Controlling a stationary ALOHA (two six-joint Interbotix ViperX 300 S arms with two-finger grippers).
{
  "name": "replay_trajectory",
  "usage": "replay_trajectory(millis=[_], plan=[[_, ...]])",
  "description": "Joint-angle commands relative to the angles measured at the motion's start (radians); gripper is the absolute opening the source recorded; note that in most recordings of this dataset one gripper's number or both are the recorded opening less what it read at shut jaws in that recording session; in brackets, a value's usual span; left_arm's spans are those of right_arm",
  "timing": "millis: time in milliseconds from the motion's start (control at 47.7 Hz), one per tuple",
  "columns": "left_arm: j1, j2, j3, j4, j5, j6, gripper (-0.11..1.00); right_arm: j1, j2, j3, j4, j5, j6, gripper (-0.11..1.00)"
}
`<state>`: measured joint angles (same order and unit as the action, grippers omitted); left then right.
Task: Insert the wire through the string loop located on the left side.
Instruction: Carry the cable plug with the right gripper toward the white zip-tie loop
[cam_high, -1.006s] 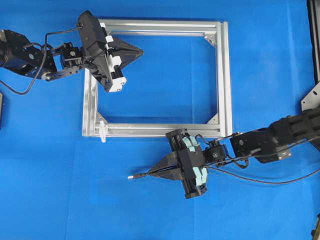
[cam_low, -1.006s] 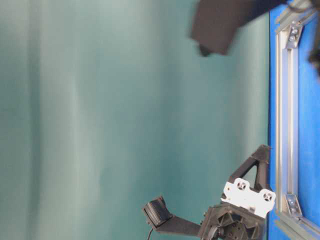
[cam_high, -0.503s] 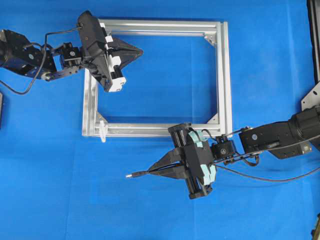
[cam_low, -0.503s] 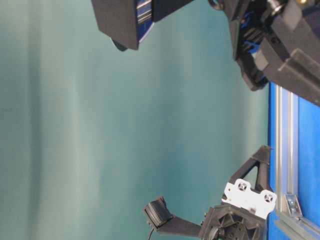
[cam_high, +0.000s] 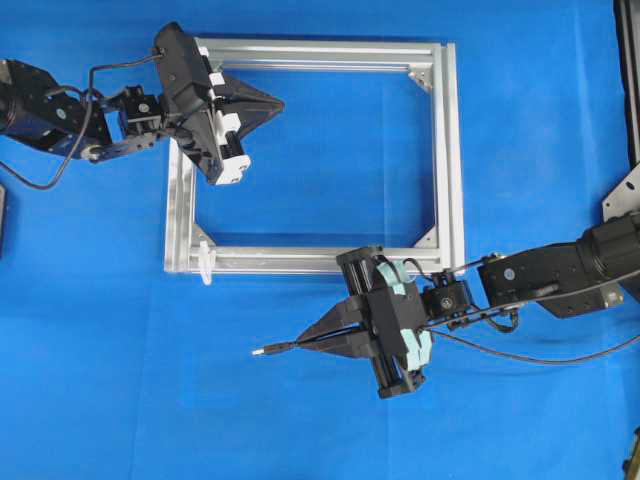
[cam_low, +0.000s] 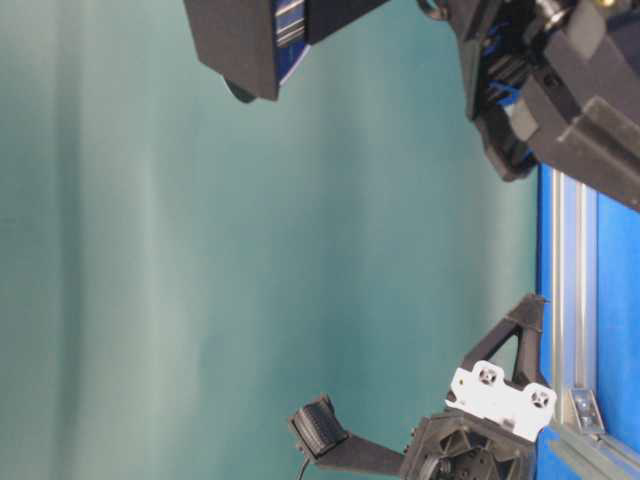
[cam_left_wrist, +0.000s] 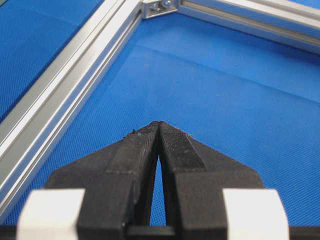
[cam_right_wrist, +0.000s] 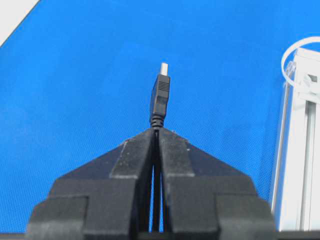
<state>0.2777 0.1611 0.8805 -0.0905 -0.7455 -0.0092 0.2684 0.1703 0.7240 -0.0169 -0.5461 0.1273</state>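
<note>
Below the frame (cam_high: 448, 150), the right gripper (cam_high: 308, 342) is clamped on the wire (cam_high: 275, 349), plug pointing left, well apart from the string loop (cam_high: 205, 262). Meanwhile the left gripper (cam_high: 276, 101) hangs closed and empty inside the frame.

You see a shiny silver metal frame (cam_high: 448, 160) on a blue cloth mat (cam_high: 100, 380) with a fine weave, a matt black rubbery wire (cam_right_wrist: 160, 100) with a shiny metal tip, and rough matt black plastic fingers (cam_right_wrist: 172, 150).
</note>
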Motion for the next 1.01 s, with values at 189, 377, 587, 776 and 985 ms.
replay_trajectory(millis=[189,377,587,776,985], plan=[[0.002,-0.037,-0.006,0.002,-0.005,0.000,0.00,-0.002,-0.034,-0.008,-0.002,-0.005,0.000,0.00],[0.002,-0.035,-0.006,0.002,-0.005,0.000,0.00,-0.002,-0.035,-0.008,-0.002,-0.005,0.000,0.00],[0.002,-0.035,-0.006,0.003,-0.006,0.000,0.00,-0.002,-0.035,-0.006,-0.002,-0.005,0.000,0.00],[0.002,-0.035,-0.006,0.002,-0.005,-0.002,0.00,-0.021,-0.035,0.002,-0.002,-0.005,-0.003,0.00],[0.003,-0.037,-0.006,0.002,-0.005,-0.002,0.00,-0.080,-0.043,0.025,-0.002,-0.005,-0.026,0.00]])
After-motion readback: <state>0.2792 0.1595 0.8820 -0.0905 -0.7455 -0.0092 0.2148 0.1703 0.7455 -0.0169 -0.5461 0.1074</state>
